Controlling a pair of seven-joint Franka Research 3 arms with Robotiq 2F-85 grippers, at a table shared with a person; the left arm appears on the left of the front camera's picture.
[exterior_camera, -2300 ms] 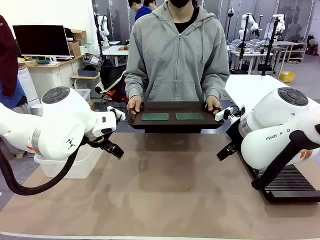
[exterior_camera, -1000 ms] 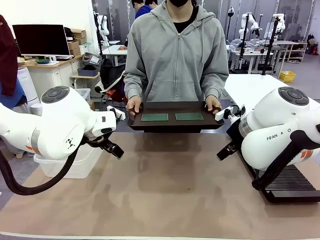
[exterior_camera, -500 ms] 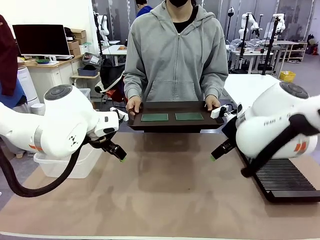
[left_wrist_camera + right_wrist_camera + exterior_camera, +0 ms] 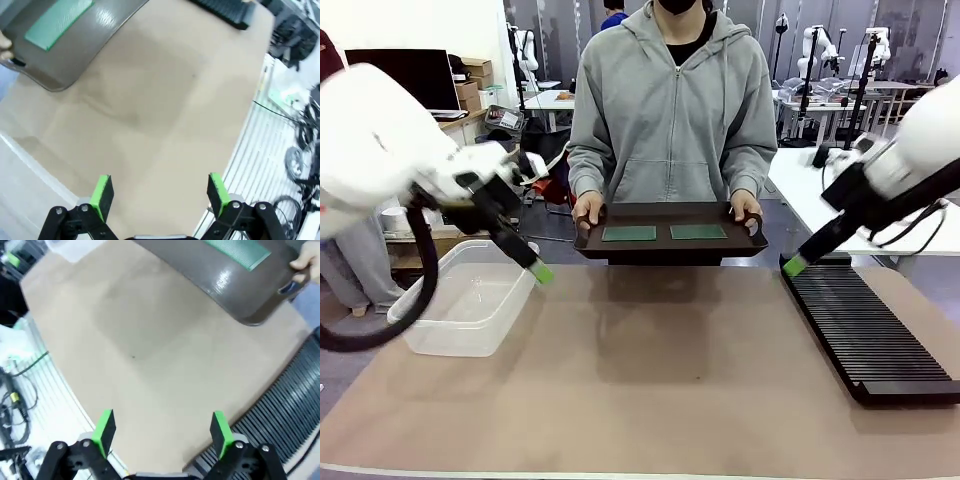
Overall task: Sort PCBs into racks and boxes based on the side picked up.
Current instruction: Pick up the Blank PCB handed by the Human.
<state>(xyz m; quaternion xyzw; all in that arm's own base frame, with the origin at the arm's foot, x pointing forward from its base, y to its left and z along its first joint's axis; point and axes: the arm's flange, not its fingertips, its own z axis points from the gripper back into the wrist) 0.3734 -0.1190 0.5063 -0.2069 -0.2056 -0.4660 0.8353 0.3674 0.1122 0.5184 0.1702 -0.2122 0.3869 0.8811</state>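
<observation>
Opening step of the sort, front view. Both PCBs, the left board (image 4: 629,234) and the right board (image 4: 698,232), lay flat and side by side, apart, on a dark brown tray (image 4: 665,250) at centre frame. A person held the tray level above the far edge of the surface (image 4: 650,380), one hand (image 4: 587,210) at the left-of-frame end and the other hand (image 4: 745,207) at the right-of-frame end. Neither board had yet been picked. The left gripper (image 4: 541,271) hung at left of frame above the far corner of the tub (image 4: 450,340), and the right gripper (image 4: 794,264) hung at right of frame above the far end of the rack (image 4: 865,335). Each pointed down and inward toward the tray. In the wrist views both stood spread wide and empty, their green pads well apart. The next move would probably call for one arm to reach over the tray and pinch a board by its edges, since a thin board lying flat offers little to seize, and to note which face was taken. The boards were thin, rigid green rectangles. The tray was smooth and glossy with rounded corners. The tub was translucent plastic with a rounded rim and no lid. The rack was long, black and flat, ribbed with narrow parallel slots. The surface was matte tan.
</observation>
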